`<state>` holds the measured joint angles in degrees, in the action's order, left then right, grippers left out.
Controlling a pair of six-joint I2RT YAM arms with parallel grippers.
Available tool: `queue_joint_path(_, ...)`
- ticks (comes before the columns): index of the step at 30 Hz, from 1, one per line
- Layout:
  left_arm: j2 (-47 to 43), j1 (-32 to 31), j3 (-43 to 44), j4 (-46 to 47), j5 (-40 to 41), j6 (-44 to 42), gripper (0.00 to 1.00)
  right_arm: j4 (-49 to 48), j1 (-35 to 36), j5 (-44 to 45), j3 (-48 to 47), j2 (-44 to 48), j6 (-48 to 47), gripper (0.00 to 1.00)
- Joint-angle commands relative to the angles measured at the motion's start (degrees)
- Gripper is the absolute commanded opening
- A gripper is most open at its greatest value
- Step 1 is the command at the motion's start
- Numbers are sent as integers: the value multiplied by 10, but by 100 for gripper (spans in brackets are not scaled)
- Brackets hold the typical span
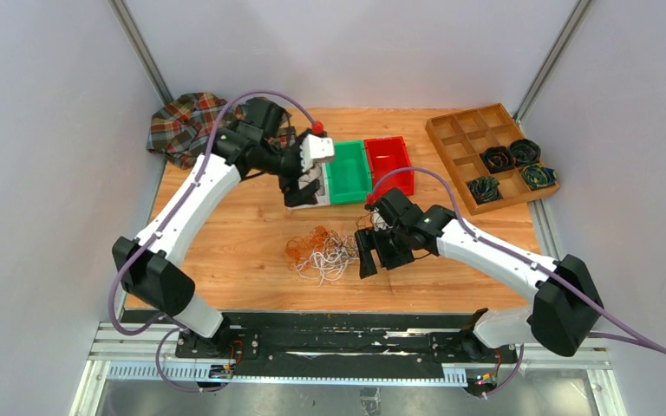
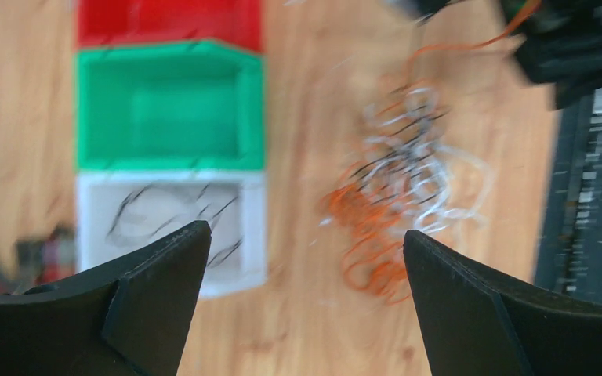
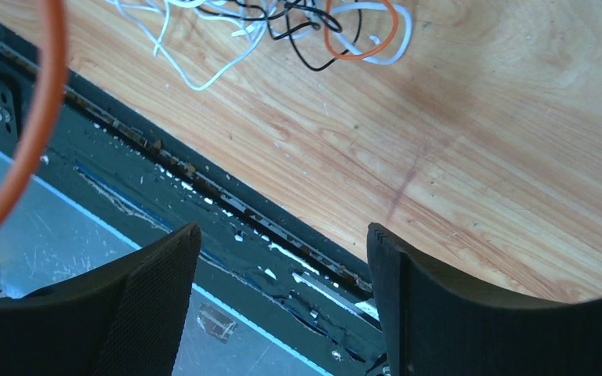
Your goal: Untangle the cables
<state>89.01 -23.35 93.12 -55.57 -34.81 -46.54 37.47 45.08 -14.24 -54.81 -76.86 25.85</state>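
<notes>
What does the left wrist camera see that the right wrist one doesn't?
Only left wrist: a red plastic bin, a green plastic bin and a white plastic bin holding black wires. Only right wrist: the scratched grey metal floor beyond the wooden table. Both: that table, the black metal rail, the tangled bunch of black, orange and white cables, plus an open pincer, the left pincer or right pincer.
</notes>
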Motion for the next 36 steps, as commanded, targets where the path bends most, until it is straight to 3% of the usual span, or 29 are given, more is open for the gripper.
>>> queue_joint_path(1,23,-59,-20,-24,-115,21,98,22,-2,-34,-22,24,-24,77)
queue_joint_path(7,103,-68,-2,-23,-217,6,100,8,-4,-67,-28,60,-52,76)
queue_joint_path(11,130,-80,3,-22,-298,-5,95,3,-9,-99,-45,80,-66,77)
queue_joint_path(21,133,-107,-5,-24,-368,-10,81,-61,-11,-199,-38,91,-57,75)
queue_joint_path(26,126,-105,-22,-25,-373,-4,57,-112,-11,-226,-24,100,-36,75)
queue_joint_path(30,101,-104,-31,-14,-333,8,34,-138,-11,-229,-5,108,-22,75)
queue_joint_path(34,49,-97,-77,195,-212,254,5,-162,-11,-232,15,114,-9,74)
queue_joint_path(36,40,-83,-72,227,-207,311,1,-161,-10,-224,19,116,-9,75)
